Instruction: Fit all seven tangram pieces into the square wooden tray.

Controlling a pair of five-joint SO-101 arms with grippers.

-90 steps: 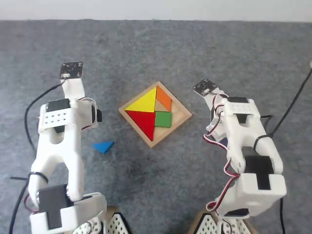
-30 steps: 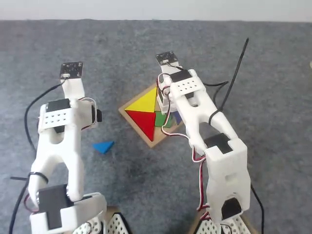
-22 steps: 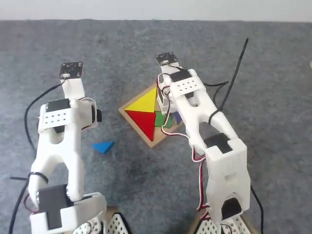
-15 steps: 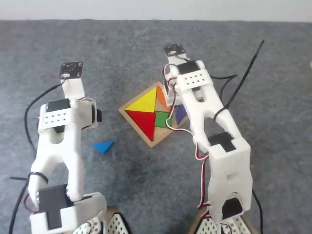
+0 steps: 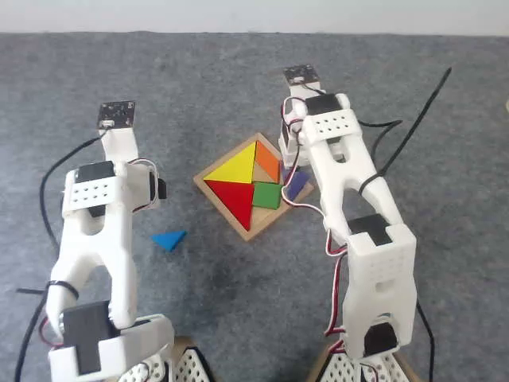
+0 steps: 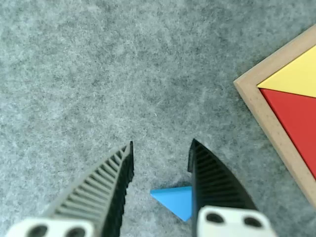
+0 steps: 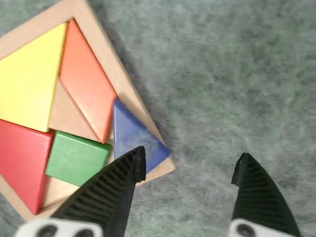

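Clearly the next move turns on the dark blue wooden triangle. It lies across the rim of the square wooden tray at its corner nearest the right arm, half over the frame, not seated flat, with a short edge running along that rim beside the orange parallelogram. The right pincer hangs wide apart and holds nothing. One finger is over the triangle's edge and the other over the grey carpeted worktop, so the piece lies to the tray side of the gap and this arm is the nearer one. Inside the tray sit the yellow large triangle, the red large triangle, the orange parallelogram and the green square. The pale wood patches between them may be bare floor or an unpainted piece; I cannot tell which. The light blue small triangle lies out on the worktop, well apart from the tray. It sits partly behind one finger of the left pincer, whose moderately parted, empty tips point beyond it.
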